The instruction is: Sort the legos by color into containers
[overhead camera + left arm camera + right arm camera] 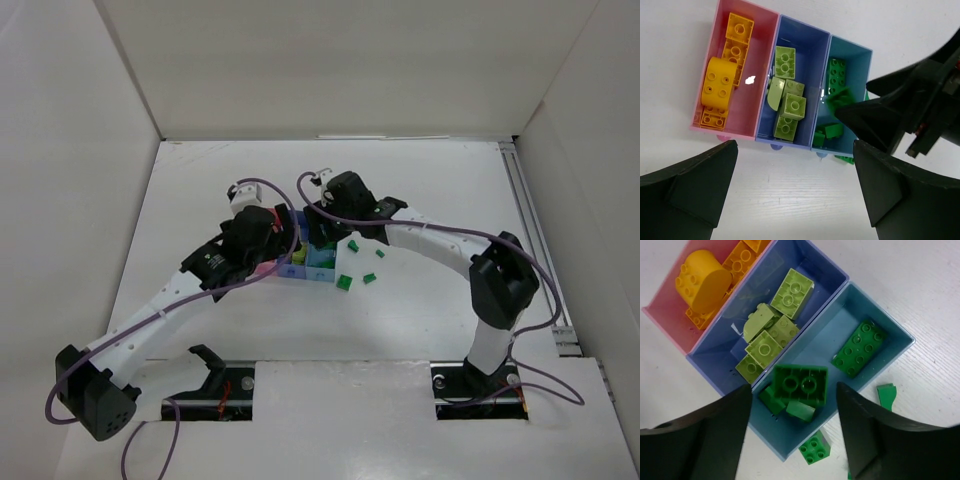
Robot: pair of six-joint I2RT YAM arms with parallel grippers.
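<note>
The joined bins are set mid-table [430,190]. Orange-yellow legos [719,82] are held in the pink bin [762,50], lime legos [792,106] in the purple-blue bin [810,55], and dark green legos [837,74] in the light blue bin [858,65]. The right pincer [794,397] is spread over the light blue bin's near wall, with an upturned green brick [800,384] seen between its fingers, apart from both. The left pincer [795,150] is spread over bare table beside the bins' front walls. Loose green bricks [344,282] are scattered on the table right of the bins.

Lab robot: the left arm [165,300] and right arm [435,240], 2 in all, are built of smooth white tube-like links joined by bulky black joints. A thin purple cable [262,183] loops along each. The left gripper [795,145] and right gripper [792,388] carry broad, matte black, wedge-shaped fingers [690,195].
</note>
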